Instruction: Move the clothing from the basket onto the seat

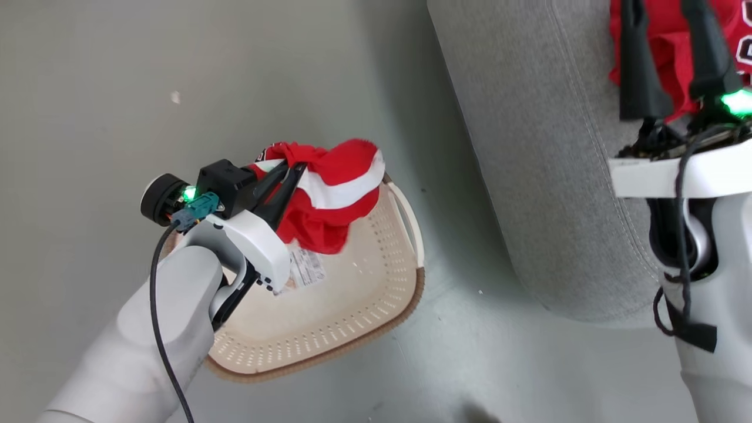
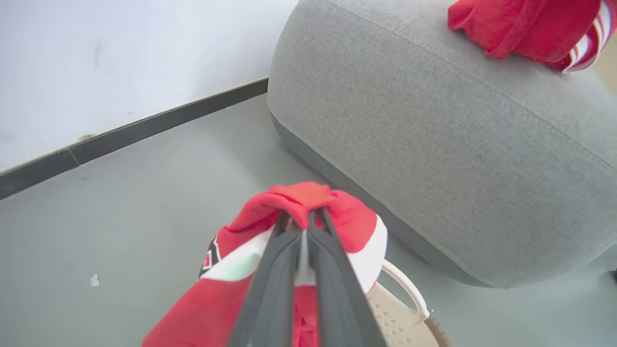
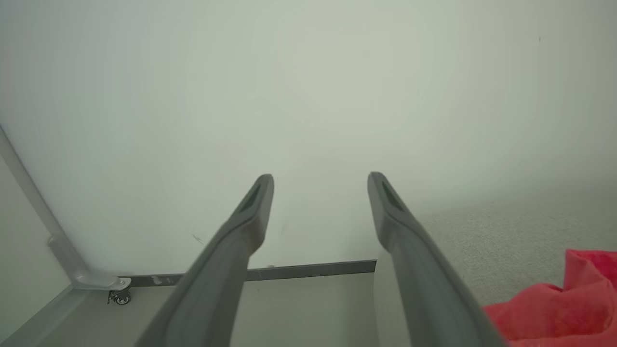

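Two grippers: one was clamped on cloth, the other spread with nothing between its fingers.
Left gripper [image 2: 302,219]: its long dark fingers were pressed together on a bunched fold of the red garment [image 1: 329,194], which wrapped over the fingertips.
Right gripper [image 3: 321,179]: its fingers stood wide apart and held nothing. In the head view they pointed up across the second red garment [image 2: 525,24].
Held garment: red cloth with a broad white band hung from the left fingers over the far end of the basket [image 1: 376,294]. Whether its lower edge touched the basket floor could not be told.
Second garment: it lay crumpled on top of the seat [image 1: 529,147], near one rounded corner. White stripes showed at its edge.
Basket: the cream perforated tub with a brown rim sat on the floor [image 1: 117,88] just beside the seat. A paper label [image 1: 306,267] showed on its bare bottom.
Seat: the large grey cushion block with a stitched seam stood to the right of the basket.
Surroundings: a pale wall [image 2: 96,58] met the grey floor at a dark baseboard [image 2: 144,125].
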Available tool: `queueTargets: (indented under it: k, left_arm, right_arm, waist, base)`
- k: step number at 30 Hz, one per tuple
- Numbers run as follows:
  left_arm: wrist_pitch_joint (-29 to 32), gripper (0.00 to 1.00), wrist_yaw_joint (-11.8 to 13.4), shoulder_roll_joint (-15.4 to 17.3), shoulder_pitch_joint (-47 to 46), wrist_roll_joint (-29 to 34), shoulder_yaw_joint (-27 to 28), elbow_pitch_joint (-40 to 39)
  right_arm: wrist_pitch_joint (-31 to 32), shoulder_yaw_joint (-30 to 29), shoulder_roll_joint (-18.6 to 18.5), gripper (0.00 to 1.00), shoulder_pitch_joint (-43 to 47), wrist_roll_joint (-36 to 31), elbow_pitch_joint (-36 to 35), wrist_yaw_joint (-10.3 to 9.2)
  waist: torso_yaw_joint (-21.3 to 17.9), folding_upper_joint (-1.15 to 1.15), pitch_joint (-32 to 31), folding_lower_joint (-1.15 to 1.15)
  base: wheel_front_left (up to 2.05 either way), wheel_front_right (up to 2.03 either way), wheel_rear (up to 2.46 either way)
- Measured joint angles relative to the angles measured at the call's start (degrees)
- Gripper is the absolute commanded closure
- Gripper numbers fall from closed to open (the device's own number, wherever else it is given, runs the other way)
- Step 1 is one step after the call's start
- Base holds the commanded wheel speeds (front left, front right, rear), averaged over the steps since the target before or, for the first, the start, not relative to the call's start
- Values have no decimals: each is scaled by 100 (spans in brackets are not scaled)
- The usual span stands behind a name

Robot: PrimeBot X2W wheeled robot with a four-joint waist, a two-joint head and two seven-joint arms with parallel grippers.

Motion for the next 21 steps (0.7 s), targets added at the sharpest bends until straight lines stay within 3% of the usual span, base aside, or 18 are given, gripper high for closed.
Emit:
queueTargets:
  k: [21]
  left_arm:
    - [-12,100,58,-45,537,222,383,-1408]
  right_arm:
    - [0,356,-321,0,626,27,287,0]
  waist:
    - [564,0,-1158,0]
  base:
    - [0,0,0]
